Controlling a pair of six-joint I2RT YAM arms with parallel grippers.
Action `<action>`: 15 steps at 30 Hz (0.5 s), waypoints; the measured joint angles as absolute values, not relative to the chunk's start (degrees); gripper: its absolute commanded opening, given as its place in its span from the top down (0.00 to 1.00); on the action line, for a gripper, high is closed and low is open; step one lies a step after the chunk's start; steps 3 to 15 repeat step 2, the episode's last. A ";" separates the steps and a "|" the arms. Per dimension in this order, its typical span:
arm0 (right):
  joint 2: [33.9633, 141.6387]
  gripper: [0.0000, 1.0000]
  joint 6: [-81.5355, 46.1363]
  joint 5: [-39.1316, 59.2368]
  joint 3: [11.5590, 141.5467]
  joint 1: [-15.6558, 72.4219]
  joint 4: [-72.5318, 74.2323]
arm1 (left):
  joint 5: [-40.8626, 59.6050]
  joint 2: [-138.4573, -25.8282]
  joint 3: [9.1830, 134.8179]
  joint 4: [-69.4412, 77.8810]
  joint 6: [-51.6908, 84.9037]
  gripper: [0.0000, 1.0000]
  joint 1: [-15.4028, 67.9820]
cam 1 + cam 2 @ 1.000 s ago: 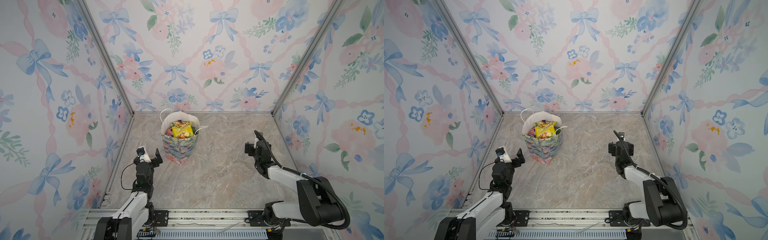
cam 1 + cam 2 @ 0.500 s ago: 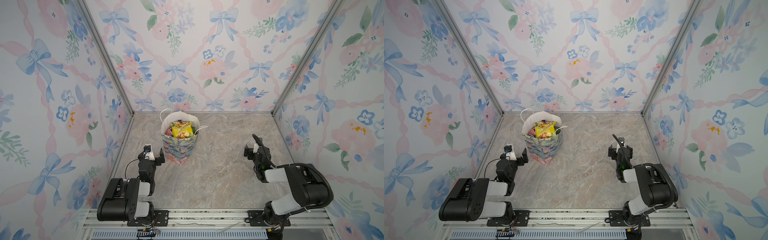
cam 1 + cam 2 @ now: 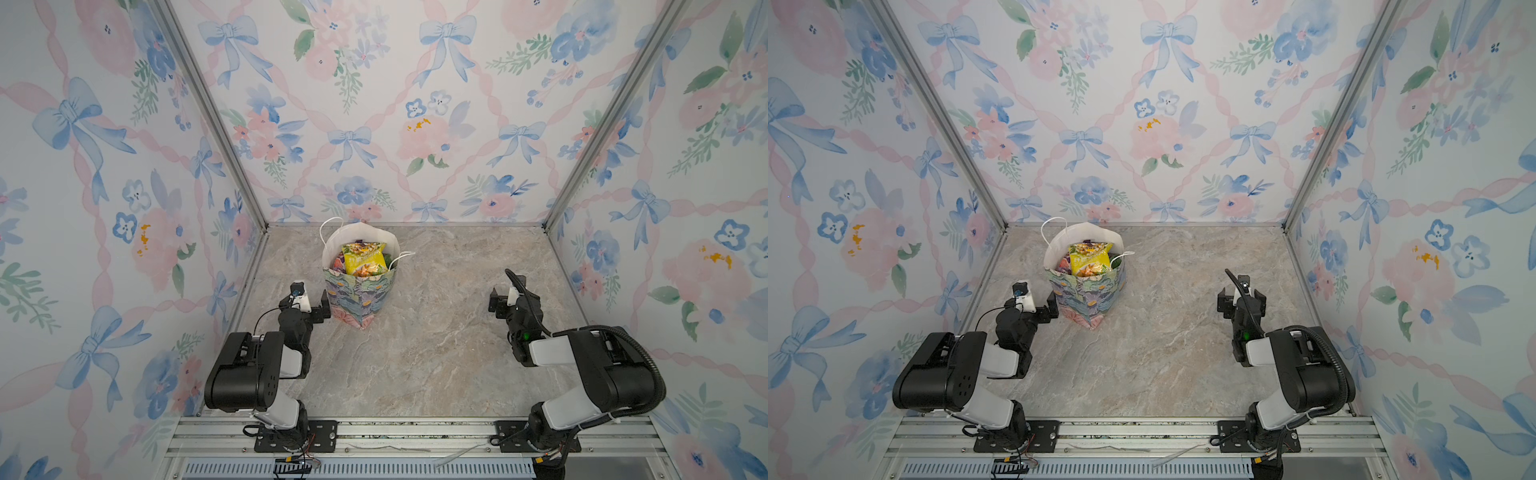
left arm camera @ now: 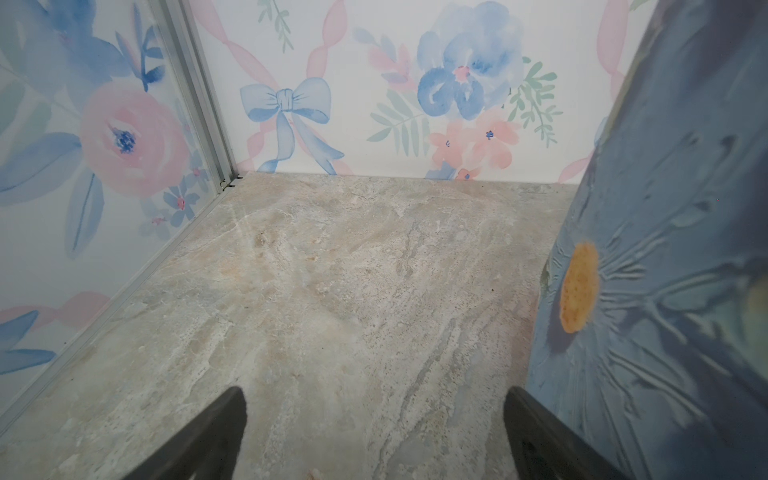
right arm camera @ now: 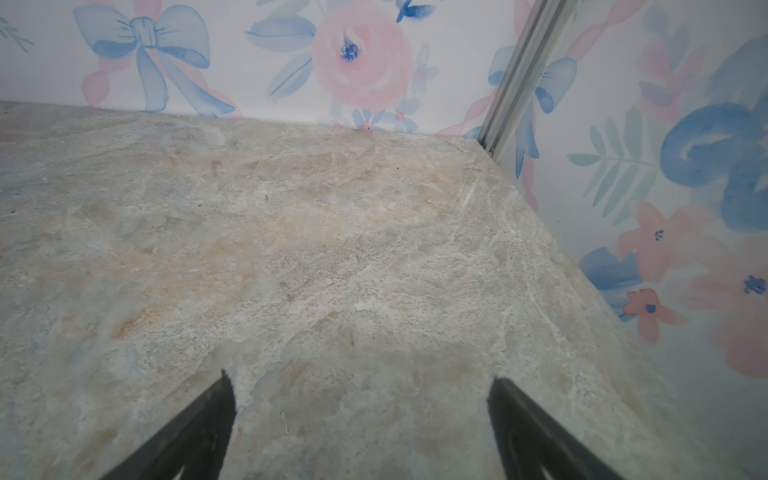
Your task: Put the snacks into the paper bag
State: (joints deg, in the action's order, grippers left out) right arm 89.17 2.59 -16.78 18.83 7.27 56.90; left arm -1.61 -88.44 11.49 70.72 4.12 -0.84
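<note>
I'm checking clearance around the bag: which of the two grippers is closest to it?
The left gripper: it sits open close beside the paper bag's flowered side, while the right gripper stands well apart from it.

Pretty clearly a robot lab booth, not a real room: bow-and-flower wall panels (image 3: 374, 124) held in aluminium posts (image 3: 212, 112), marble-look surface (image 3: 415, 365), arms (image 3: 257, 370) bolted to a near-edge rail (image 3: 415, 432).
</note>
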 measured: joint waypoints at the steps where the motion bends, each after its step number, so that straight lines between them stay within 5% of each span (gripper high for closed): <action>1: 89.17 0.03 2.59 -16.78 18.83 7.27 56.93 | -1.69 -88.44 11.66 70.50 4.12 0.02 -0.84; 15: 89.17 0.03 2.59 -16.78 18.83 7.27 56.90 | -2.09 -88.44 11.86 70.11 4.10 0.02 -0.80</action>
